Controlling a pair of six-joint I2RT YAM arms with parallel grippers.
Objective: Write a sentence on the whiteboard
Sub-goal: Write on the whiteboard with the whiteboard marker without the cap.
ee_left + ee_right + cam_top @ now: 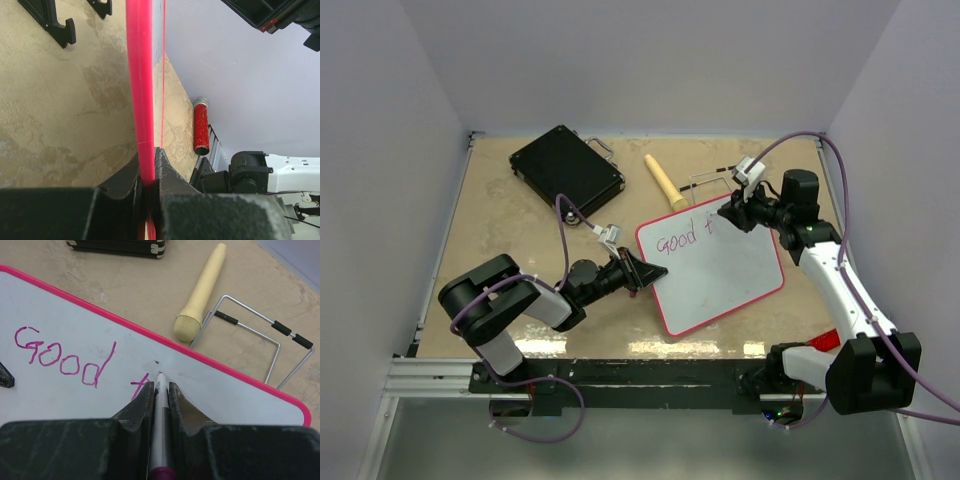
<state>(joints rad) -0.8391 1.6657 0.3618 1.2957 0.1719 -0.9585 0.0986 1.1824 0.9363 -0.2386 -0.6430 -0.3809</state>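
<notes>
Both arms engaged, mid-writing.
The left gripper [645, 272] has its jaws pinching the left rim of the small glossy white, red-pink-rimmed whiteboard [720, 285] held up over mid-table. The pink-purple handwritten sentence [682, 238] reads "Good" plus one started letter. The right gripper [732, 212] has its jaws squeezing a white-barrelled marker [160, 410], tip at the board.

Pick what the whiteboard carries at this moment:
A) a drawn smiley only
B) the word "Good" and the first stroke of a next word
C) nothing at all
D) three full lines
B: the whiteboard carries the sentence only as far as "Good", plus one first stroke of the next word right at the tip of the marker.
</notes>
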